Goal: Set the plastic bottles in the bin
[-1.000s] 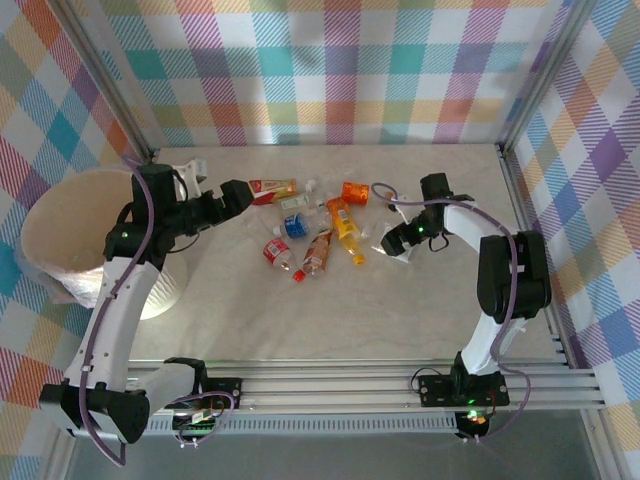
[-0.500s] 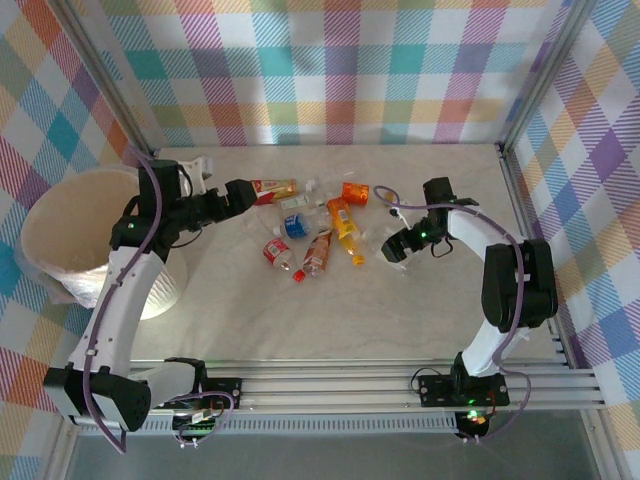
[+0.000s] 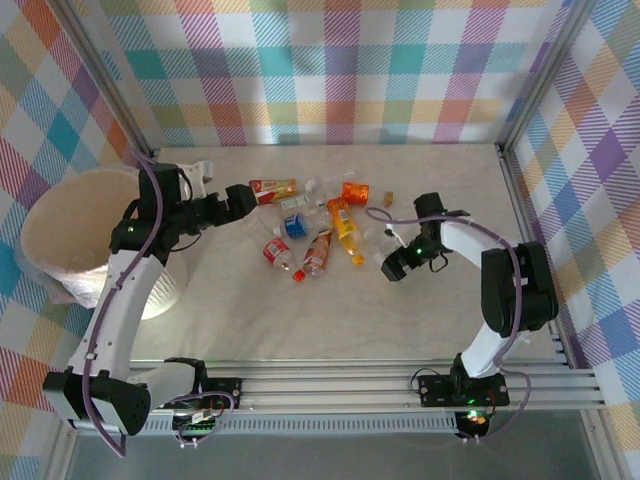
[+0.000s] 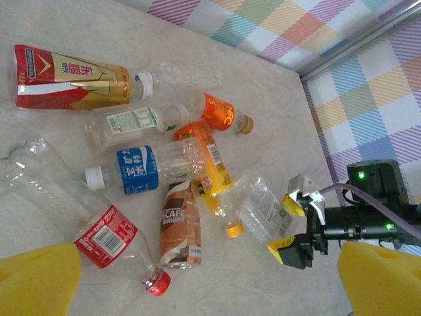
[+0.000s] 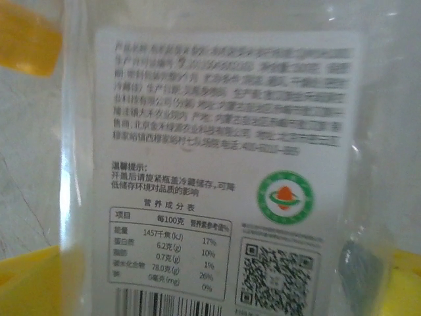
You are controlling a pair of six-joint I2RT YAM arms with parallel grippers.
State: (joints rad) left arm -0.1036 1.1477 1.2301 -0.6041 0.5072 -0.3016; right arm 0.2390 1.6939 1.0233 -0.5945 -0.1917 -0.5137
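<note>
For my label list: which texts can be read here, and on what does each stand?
"SCAFE": brown bottle.
"NFC": orange bottle.
"每100克": label of clear bottle.
"1457千焦(kJ)", "17%": same label.
Label's upper print: blurred.
Chinese print on red bottle, blue-label bottle: too small to read.

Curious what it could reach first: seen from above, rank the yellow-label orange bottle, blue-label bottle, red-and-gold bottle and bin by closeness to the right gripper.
From the right gripper:
1. yellow-label orange bottle, just to its left.
2. blue-label bottle, middle of the pile.
3. red-and-gold bottle, back left of the pile.
4. bin, far left.
</note>
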